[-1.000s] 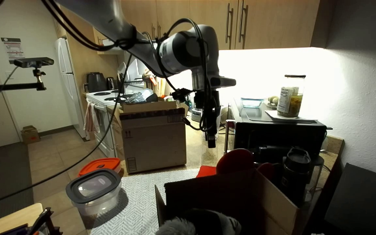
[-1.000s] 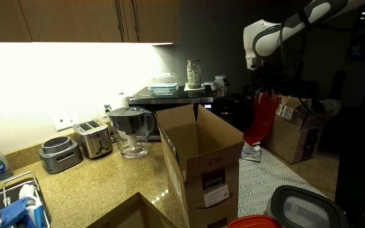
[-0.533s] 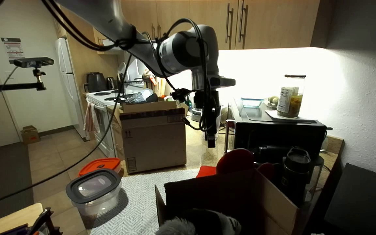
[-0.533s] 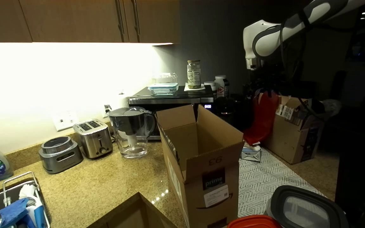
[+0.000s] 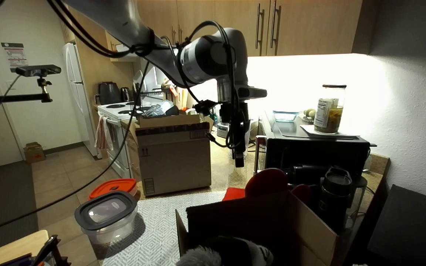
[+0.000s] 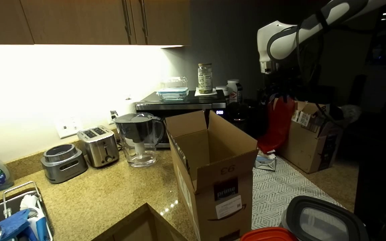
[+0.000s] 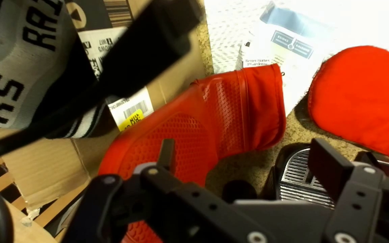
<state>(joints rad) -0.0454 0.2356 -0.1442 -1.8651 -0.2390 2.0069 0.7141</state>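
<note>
In the wrist view my gripper (image 7: pixel 248 158) stands wide open, with nothing held between its fingers. One finger shows in front of a red textured oven mitt (image 7: pixel 228 111); touching cannot be made out there. Beyond the other finger lies a black machine's slotted metal tray (image 7: pixel 299 172). A flat red pad (image 7: pixel 363 101) and a white and blue packet (image 7: pixel 282 50) lie further up that view. In an exterior view the gripper (image 5: pixel 239 160) points down, above the level of the mitt (image 5: pixel 266 183). In an exterior view the mitt (image 6: pixel 280 124) stands tall against a carton; the gripper there is lost in darkness.
A carton (image 5: pixel 313 229) holding a black and grey knitted item (image 5: pixel 257 253) stands beside the mitt. Another tall open carton (image 6: pixel 226 207) is on the counter. Nearby are a black oven (image 5: pixel 316 151) with a jar (image 5: pixel 329 111) on top, lidded containers (image 5: pixel 105 210), and a water pitcher (image 6: pixel 139 140).
</note>
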